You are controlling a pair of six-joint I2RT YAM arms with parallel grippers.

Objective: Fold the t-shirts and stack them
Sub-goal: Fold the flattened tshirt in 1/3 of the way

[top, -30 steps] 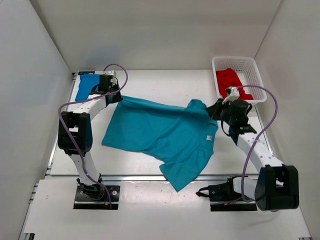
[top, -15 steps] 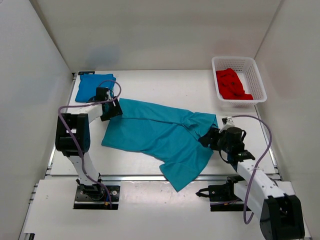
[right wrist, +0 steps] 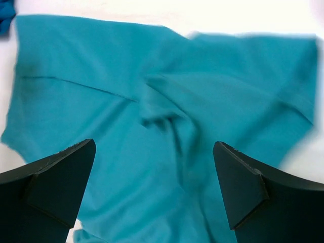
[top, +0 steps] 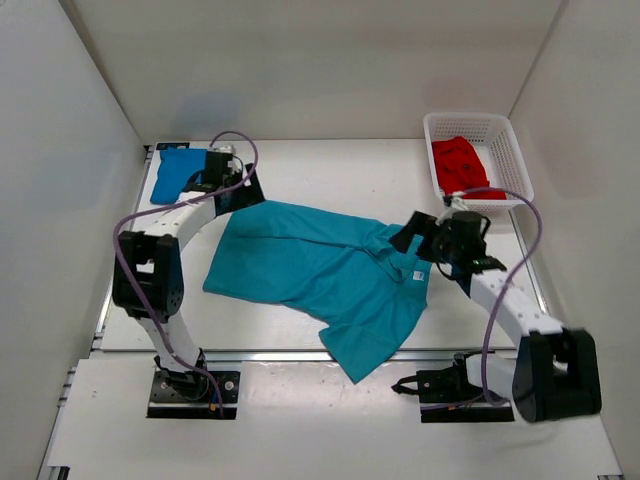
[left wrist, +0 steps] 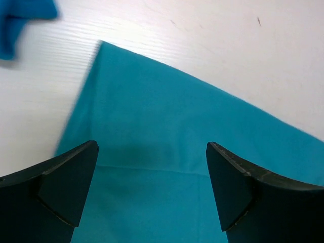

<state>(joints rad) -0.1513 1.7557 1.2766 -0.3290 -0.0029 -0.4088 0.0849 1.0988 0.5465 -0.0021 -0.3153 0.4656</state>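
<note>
Teal shirt (top: 320, 272) lies part-spread mid-worktop (top: 340, 170), its right side bunched and one end hanging over the near edge. Soft, light, limp; likely to sag and drag. Best pinched at corners or along the hem.

Left gripper (left wrist: 151, 147) spread and empty over the far-left corner. Right gripper (right wrist: 154, 143) spread and empty over the rumpled part.

Blue shirt (top: 178, 172) folded, far left. Basket (top: 468, 118) holds the red shirt (top: 460, 165), crumpled.

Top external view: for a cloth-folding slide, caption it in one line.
Left gripper and right gripper, fingers open, above the spread teal t-shirt; blue t-shirt far left, red t-shirt in basket.
</note>
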